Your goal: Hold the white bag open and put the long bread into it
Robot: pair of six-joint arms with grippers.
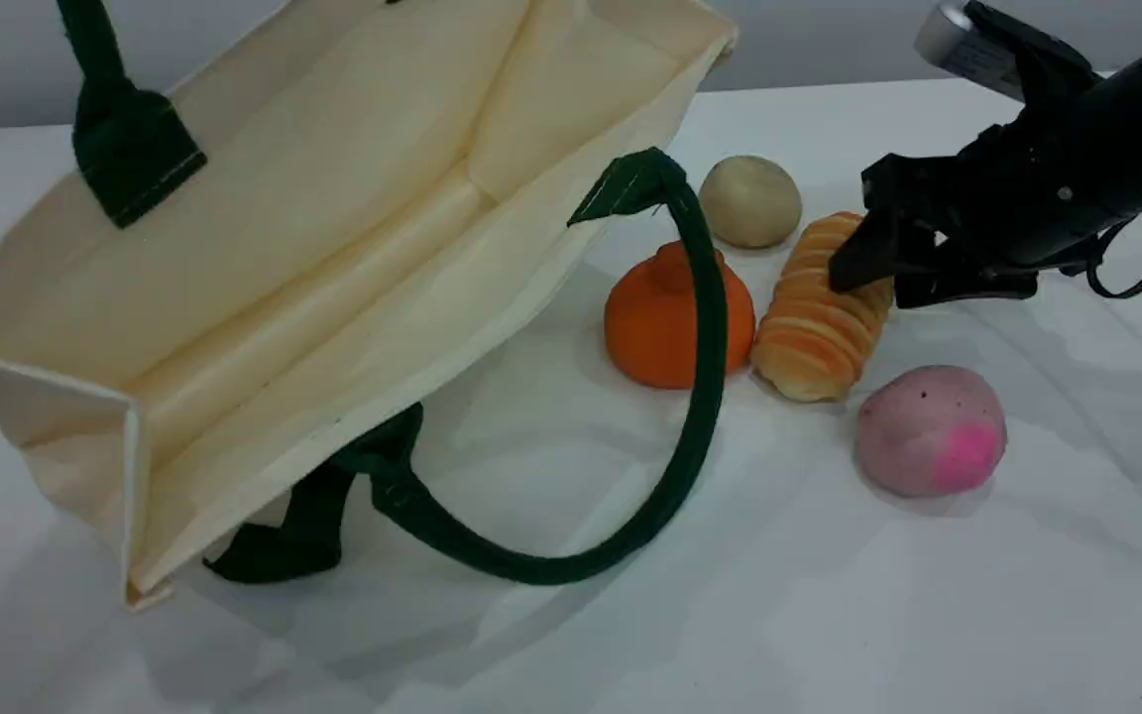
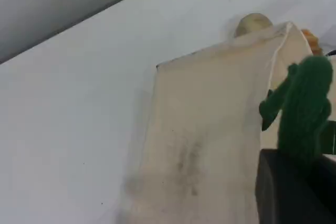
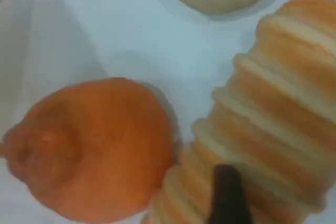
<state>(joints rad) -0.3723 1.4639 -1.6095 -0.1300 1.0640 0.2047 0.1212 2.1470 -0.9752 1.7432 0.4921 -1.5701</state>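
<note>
The white bag (image 1: pixel 313 248) lies tilted at the left with its mouth open toward me. One dark green handle (image 1: pixel 100 69) runs up out of the top edge, and the other handle (image 1: pixel 700 397) loops down onto the table. In the left wrist view the left gripper (image 2: pixel 294 190) is shut on that raised green handle (image 2: pixel 304 106), and the bag (image 2: pixel 210 145) hangs below it. The long bread (image 1: pixel 819 317) lies on the table right of the bag. My right gripper (image 1: pixel 878 283) is over its right side with fingers apart; one fingertip (image 3: pixel 226 198) rests on the ridged bread (image 3: pixel 273 103).
An orange pumpkin-like food (image 1: pixel 665 317) touches the bread's left side, partly behind the lower handle. A round beige bun (image 1: pixel 751 200) sits behind it. A pink-white round food (image 1: pixel 931 428) lies in front of the bread.
</note>
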